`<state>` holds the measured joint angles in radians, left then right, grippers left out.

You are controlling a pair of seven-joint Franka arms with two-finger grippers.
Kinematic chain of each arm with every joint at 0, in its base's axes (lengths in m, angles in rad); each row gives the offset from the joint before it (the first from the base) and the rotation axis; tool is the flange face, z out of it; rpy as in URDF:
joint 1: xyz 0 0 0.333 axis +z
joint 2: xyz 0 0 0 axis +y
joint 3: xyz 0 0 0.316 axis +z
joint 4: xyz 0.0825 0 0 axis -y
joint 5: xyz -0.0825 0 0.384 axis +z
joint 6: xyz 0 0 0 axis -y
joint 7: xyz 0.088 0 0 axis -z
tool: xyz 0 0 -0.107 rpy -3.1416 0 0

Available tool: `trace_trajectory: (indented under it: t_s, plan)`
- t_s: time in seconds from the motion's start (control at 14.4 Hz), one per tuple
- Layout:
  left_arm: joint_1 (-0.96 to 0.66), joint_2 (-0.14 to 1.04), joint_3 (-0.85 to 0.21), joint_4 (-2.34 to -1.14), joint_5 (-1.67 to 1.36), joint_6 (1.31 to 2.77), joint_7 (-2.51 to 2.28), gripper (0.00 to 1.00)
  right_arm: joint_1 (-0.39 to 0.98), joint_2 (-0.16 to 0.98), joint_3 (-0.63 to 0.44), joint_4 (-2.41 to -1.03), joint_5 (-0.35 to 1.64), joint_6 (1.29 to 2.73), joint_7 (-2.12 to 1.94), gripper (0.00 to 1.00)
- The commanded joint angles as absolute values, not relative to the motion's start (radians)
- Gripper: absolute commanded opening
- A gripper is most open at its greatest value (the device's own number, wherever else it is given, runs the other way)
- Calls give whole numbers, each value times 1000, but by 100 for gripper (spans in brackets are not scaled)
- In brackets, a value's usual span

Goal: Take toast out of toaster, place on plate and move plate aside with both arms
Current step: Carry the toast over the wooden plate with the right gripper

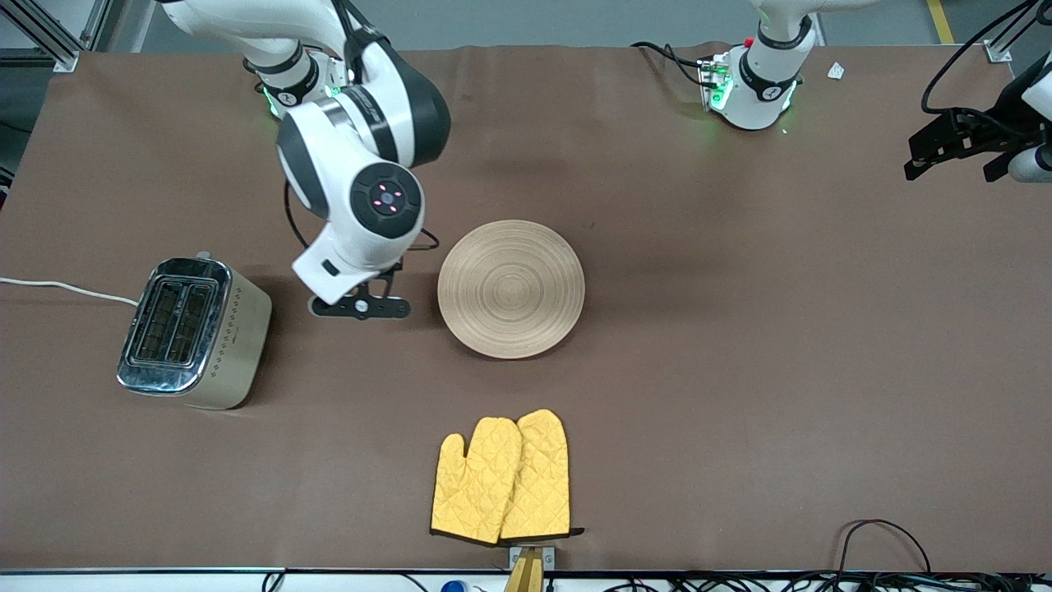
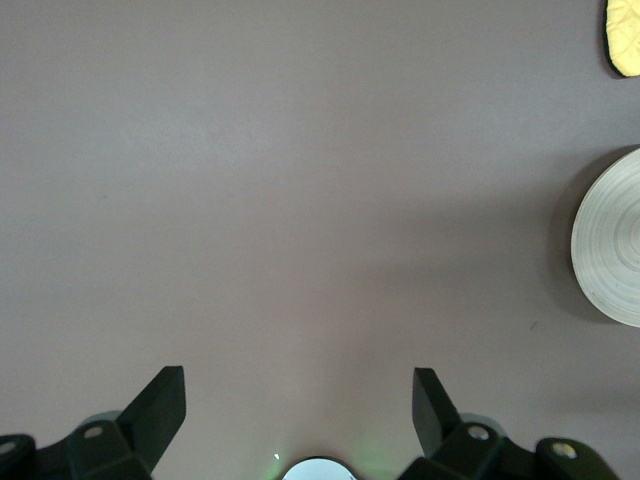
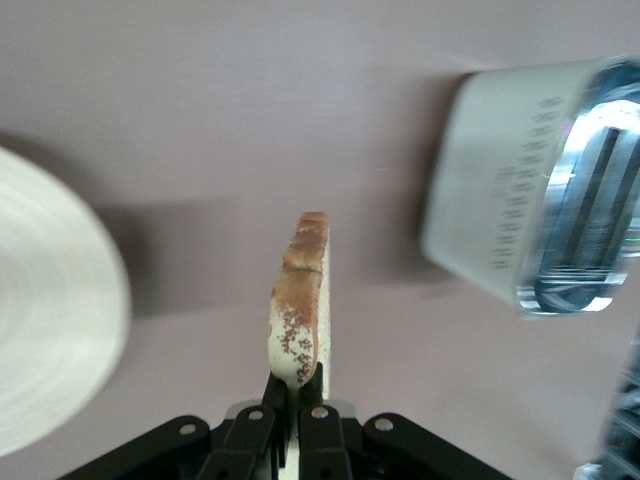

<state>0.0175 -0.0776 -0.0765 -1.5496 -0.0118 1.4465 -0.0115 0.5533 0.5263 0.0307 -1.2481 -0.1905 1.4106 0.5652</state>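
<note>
The toaster (image 1: 195,331) sits toward the right arm's end of the table, both slots empty; the plate (image 1: 511,289) lies bare mid-table. Between them hangs the right gripper (image 3: 297,400), pinching the toast (image 3: 298,300) by one thin edge. That narrow hold is the danger: a swing toward the plate could let the slice pivot or slip free. The left gripper (image 2: 298,405) waits, jaws spread, over bare table.
</note>
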Motion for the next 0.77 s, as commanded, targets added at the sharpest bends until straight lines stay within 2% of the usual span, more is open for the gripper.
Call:
trace_trajectory:
  t_s: [0.0,0.28,0.49,0.7]
  plan:
    - [14,-64,-77,-1520,-2,1424,-11,100,548,512,23,-1238,48,1478,667,1]
    - [15,-66,-77,-1520,-3,1422,-9,100,555,514,21,-1268,283,1662,687,1]
    - [14,-67,-78,-1520,-3,1422,-12,100,580,514,26,-1351,395,1849,686,1]
    - [8,-67,-84,-1517,-11,1422,-29,100,627,520,26,-1429,463,1971,666,0]
